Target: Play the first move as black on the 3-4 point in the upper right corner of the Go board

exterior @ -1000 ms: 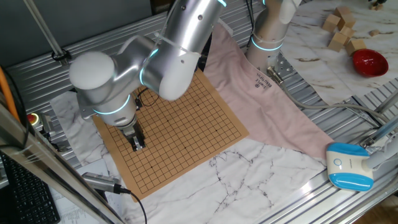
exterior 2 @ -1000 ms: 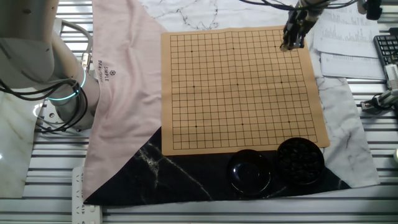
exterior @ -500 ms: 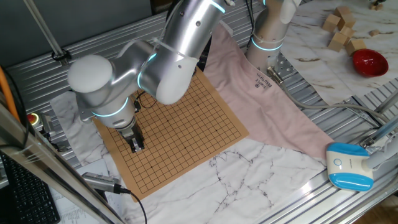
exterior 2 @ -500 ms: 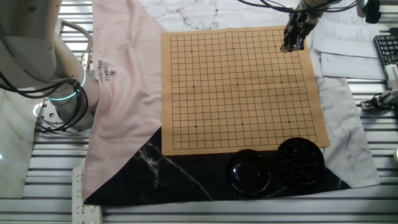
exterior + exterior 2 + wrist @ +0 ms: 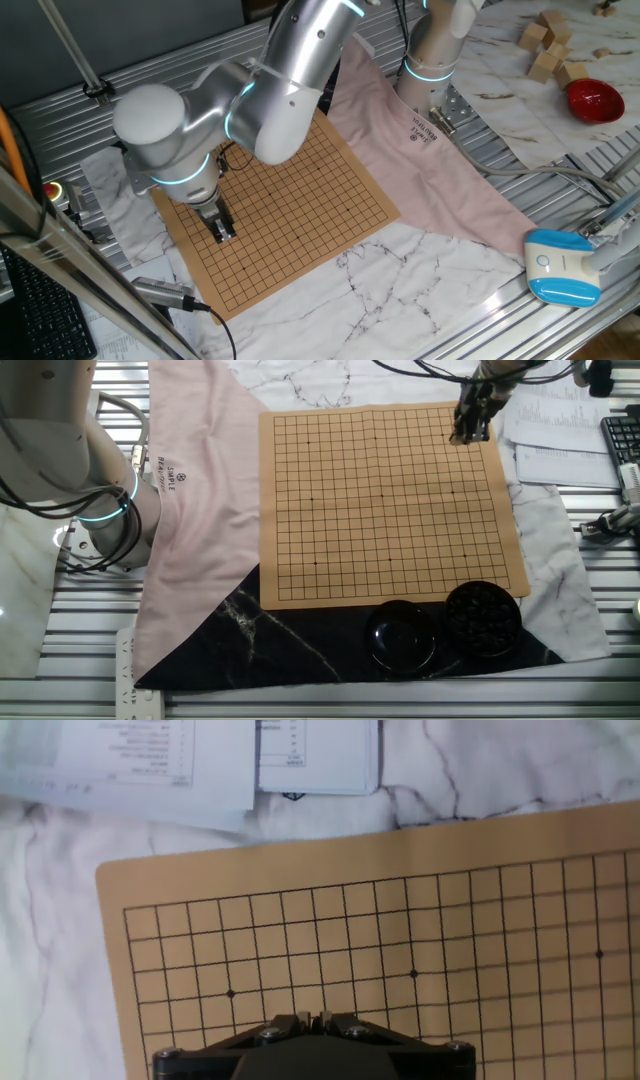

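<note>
The tan wooden Go board (image 5: 390, 510) with its black grid lies flat on the table and bears no stones. It also shows in one fixed view (image 5: 290, 200) and in the hand view (image 5: 400, 920). My gripper (image 5: 468, 432) stands upright just above the board near its upper right corner, also seen from the other side (image 5: 224, 235). In the hand view the gripper (image 5: 313, 1017) has its fingertips almost together, pinching a small dark stone over the grid beside the corner star dot.
A black bowl of dark stones (image 5: 483, 618) and a black lid (image 5: 402, 635) sit by the board's near edge. A pink cloth (image 5: 200, 490) lies left of the board. Papers (image 5: 560, 430) and a keyboard (image 5: 625, 445) lie to the right. A red bowl (image 5: 594, 100) stands far off.
The arm's upper links have shifted slightly. The gripper tip stays over the same corner of the board, still shut.
</note>
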You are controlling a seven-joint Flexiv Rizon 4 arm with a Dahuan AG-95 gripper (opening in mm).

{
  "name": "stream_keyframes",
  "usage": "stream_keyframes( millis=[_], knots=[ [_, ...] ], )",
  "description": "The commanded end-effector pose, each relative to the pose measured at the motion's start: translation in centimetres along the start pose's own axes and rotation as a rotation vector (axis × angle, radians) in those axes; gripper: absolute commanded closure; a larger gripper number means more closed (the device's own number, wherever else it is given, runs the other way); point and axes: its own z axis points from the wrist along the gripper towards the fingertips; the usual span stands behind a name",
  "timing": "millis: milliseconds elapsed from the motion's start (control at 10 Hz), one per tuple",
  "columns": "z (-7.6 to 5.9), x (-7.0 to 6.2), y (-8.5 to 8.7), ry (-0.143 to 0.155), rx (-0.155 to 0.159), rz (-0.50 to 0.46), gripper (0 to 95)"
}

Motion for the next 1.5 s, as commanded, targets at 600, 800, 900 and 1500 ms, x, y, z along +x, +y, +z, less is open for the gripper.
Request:
stream_keyframes(
  millis=[600, 800, 900, 1500],
  knots=[
    [1.3, -0.1, 5.1, 0.014, 0.004, -0.054, 95.0],
    [2.2, 0.7, 4.7, 0.011, -0.004, -0.068, 95.0],
    [2.9, 1.3, 4.5, 0.004, -0.015, -0.067, 95.0],
    [3.9, 1.0, 4.6, 0.001, -0.014, -0.04, 95.0]
  ],
)
